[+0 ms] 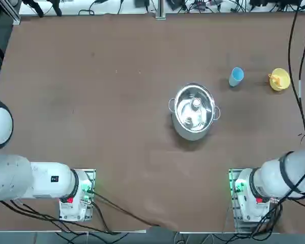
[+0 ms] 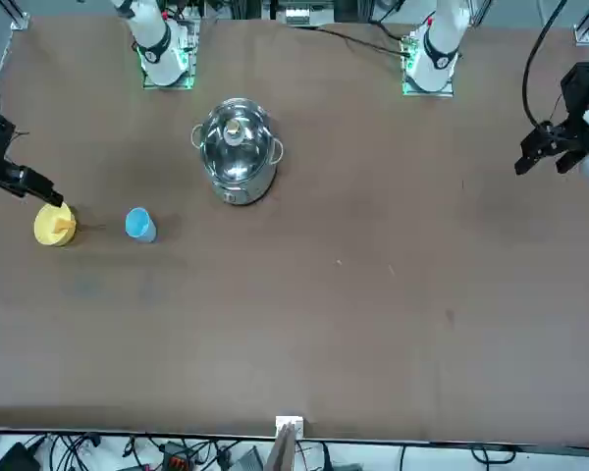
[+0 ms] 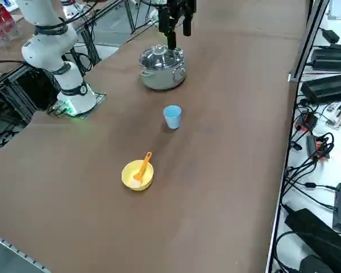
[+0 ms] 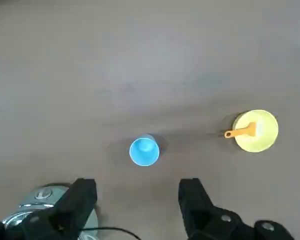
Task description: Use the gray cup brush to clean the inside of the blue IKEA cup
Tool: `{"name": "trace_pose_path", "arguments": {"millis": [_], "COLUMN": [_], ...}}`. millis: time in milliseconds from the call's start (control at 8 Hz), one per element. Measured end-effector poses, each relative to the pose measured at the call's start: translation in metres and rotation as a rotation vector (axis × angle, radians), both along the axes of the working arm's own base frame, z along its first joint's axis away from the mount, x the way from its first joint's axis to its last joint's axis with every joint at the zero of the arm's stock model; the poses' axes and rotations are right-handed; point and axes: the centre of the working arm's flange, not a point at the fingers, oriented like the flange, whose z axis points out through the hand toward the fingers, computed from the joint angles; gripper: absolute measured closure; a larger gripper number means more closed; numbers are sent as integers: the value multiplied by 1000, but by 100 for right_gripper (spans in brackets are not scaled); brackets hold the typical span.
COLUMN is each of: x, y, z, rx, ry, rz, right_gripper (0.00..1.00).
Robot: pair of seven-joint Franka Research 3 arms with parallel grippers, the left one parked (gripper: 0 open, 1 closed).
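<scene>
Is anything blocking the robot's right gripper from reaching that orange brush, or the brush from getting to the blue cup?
Nothing visible stands in either path. The right gripper hangs open above the table. The brush leans in the yellow cup, its handle over the rim; the pot sits beyond the blue cup.

R arm (image 1: 292, 173): 1 pc., white w/ dark bands; base (image 1: 248, 195) at lower R of top view, links running out past R edge. In front view, lower links exit at top edge.
R hand (image 4: 137, 186): 1 pc., black; raised, at L edge of front view, angled down & inward. Jaws wide open.
Fingers (image 4: 85, 192): 2 pcs., black, approx. parallel, well apart, tips level w/ each other in wrist view.
</scene>
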Motion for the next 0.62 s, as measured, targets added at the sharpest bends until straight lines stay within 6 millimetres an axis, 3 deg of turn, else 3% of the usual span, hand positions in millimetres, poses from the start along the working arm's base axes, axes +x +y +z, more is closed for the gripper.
{"name": "trace_pose_path", "arguments": {"millis": [375, 625], "x": [2, 13], "y": [10, 7], "z": [1, -19], "rx": [3, 5], "ry": [-15, -14], "rz": [17, 71], "right_gripper": [0, 0]}}
